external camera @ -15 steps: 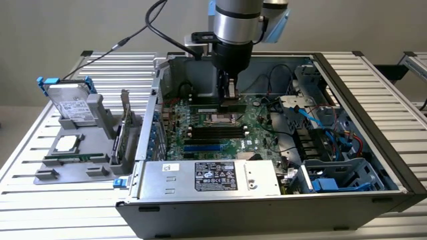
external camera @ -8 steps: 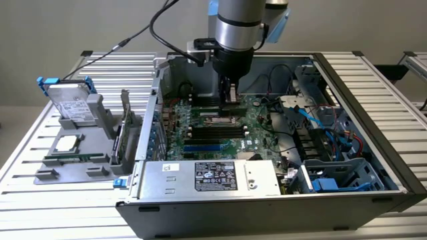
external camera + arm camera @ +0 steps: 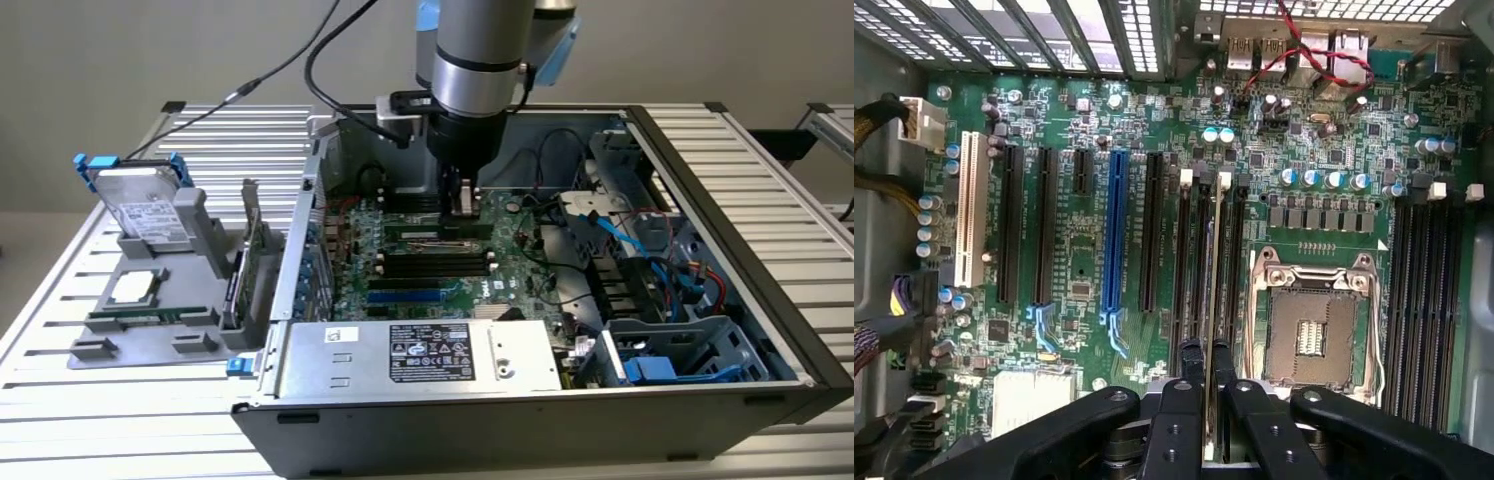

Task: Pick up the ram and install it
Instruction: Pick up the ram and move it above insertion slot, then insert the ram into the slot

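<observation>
Green, thin circuit-board ram stick point(image 3: 1212, 265) sits edge-on betw the black two-finger gripper point(image 3: 1206, 350), jaws clenched on it. We read its long axis as parallel w/ the long black memory slots point(image 3: 1182, 270) underneath. Exterior view, upper centre: grey arm point(image 3: 478, 50) stands vertical inside the open grey PC case point(image 3: 731, 235), gripper low over the green motherboard point(image 3: 1079, 250).

Two ram point(image 3: 1213, 300) sticks, one motherboard point(image 3: 1082, 255), one processor socket point(image 3: 1314, 335); one blue slot point(image 3: 1117, 230), one white slot point(image 3: 969, 210)
</observation>
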